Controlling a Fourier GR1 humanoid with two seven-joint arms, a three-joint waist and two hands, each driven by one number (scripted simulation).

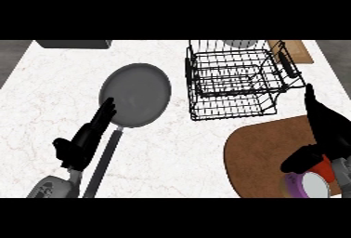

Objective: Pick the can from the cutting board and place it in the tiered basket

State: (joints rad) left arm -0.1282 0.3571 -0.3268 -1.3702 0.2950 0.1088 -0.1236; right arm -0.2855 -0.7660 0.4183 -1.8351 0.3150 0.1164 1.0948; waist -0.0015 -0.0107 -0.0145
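The can (pixel 314 182), purple and red with a pale round end, lies at the lower right on the brown cutting board (pixel 264 148). My right hand (pixel 322 135) is over it, thumb curled down on the can's left side and fingers stretched up past it. The black wire tiered basket (pixel 237 76) stands beyond the board at the upper right, nothing visible in its tiers. My left hand (pixel 86 137) rests open at the lower left, fingers pointing up toward the pan.
A grey frying pan (pixel 136 94) lies left of the basket, its long handle (pixel 103 162) running down beside my left hand. A dark box (pixel 73 43) sits at the far left edge. A wooden board (pixel 295 50) shows behind the basket.
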